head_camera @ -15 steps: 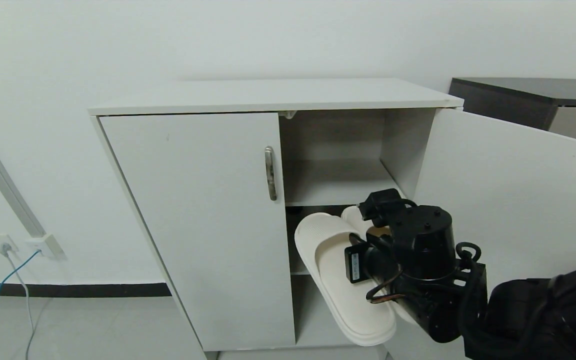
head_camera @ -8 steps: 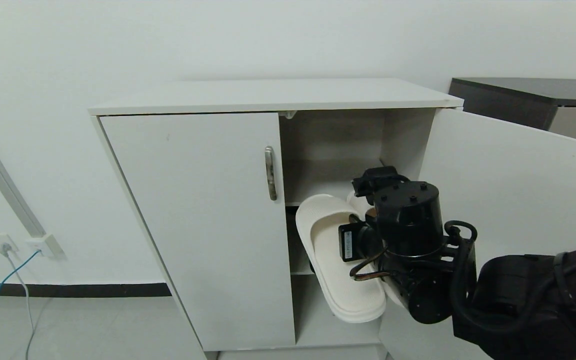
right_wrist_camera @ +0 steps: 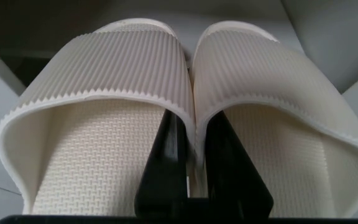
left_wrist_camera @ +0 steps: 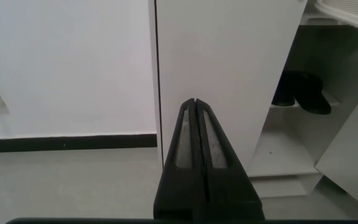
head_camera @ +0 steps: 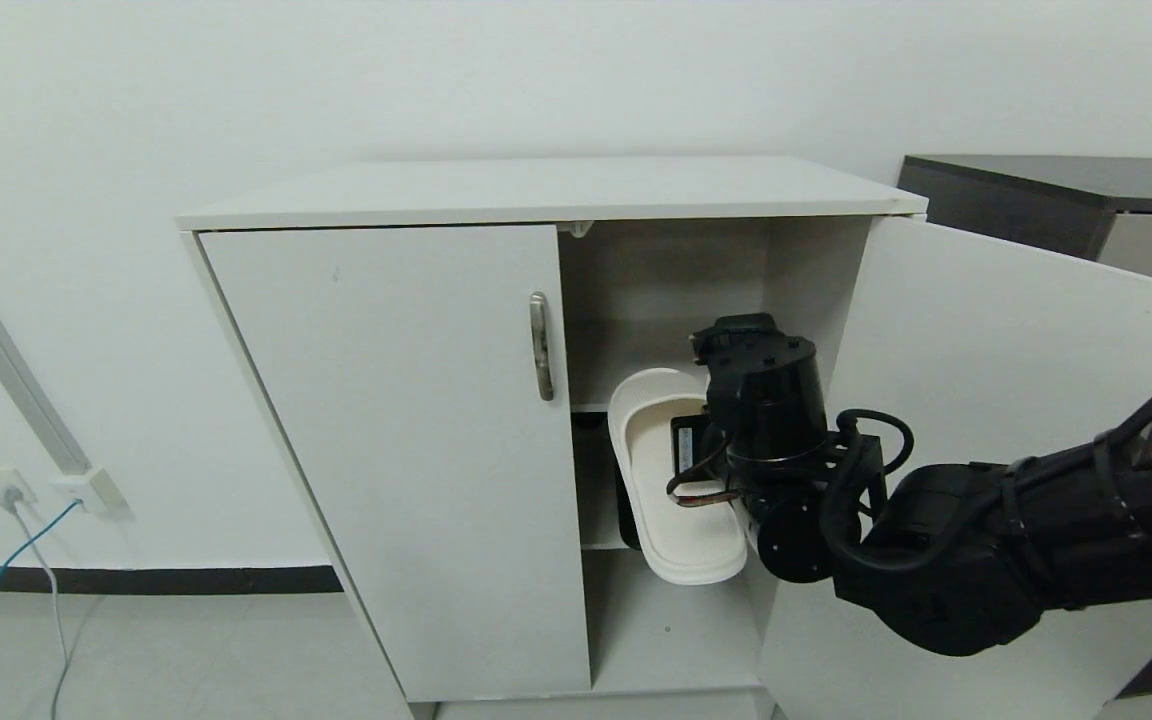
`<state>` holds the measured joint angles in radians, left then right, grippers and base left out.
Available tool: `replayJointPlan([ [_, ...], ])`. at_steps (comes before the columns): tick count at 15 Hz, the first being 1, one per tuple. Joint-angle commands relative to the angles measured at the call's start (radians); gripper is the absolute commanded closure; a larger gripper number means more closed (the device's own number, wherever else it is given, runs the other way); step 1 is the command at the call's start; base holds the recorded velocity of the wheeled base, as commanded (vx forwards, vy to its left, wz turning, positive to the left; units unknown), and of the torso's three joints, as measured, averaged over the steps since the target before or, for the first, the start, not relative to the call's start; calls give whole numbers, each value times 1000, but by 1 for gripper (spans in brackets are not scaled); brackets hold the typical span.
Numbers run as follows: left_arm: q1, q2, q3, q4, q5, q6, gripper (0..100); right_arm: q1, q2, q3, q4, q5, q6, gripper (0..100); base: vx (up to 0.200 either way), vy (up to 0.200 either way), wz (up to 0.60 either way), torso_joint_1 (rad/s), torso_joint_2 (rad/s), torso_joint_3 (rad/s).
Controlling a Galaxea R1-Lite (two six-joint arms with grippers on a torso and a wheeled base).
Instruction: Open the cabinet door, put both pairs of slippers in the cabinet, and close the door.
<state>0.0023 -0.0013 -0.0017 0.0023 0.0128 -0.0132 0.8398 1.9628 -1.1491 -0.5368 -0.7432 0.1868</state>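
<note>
Bare indoor room, white shoe cabinet, plain wall, low sockets

My head camera faces the cabinet from above; left wrist shares its open right side from low down, right wrist looks in close.

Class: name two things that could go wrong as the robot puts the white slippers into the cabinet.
1. The right end effector pinches only the touching inner walls of the white slippers; one might slide out and drop.
2. The slippers hang tilted, toes at the front edge of the upper shelf; they could catch on it instead of sliding in.
</note>
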Motion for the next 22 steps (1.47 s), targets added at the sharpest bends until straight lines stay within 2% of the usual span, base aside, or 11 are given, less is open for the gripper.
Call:
replayJointPlan([
  [1,1,1,0,1,0,-1,100,-5,18,-12,0,-1,0,100,0,0,0,0,0,0],
  [7,1,1,0,1,-4,-1,100,-15,19,-23,0,-1,17,100,200,0,0,2,-1,1],
  [14,1,1,0,-1,0,-2,100,-22,25,-26,0,2,16,100,0,0,0,0,0,0],
  [17,1,1,0,1,1,-1,100,-54,79,-86,3,5,14,100,0,0,0,0,0,0],
  [22,1,1,0,1,3,-2,100,-103,165,-265,98,30,16,100,0,0,0,0,0,0],
])
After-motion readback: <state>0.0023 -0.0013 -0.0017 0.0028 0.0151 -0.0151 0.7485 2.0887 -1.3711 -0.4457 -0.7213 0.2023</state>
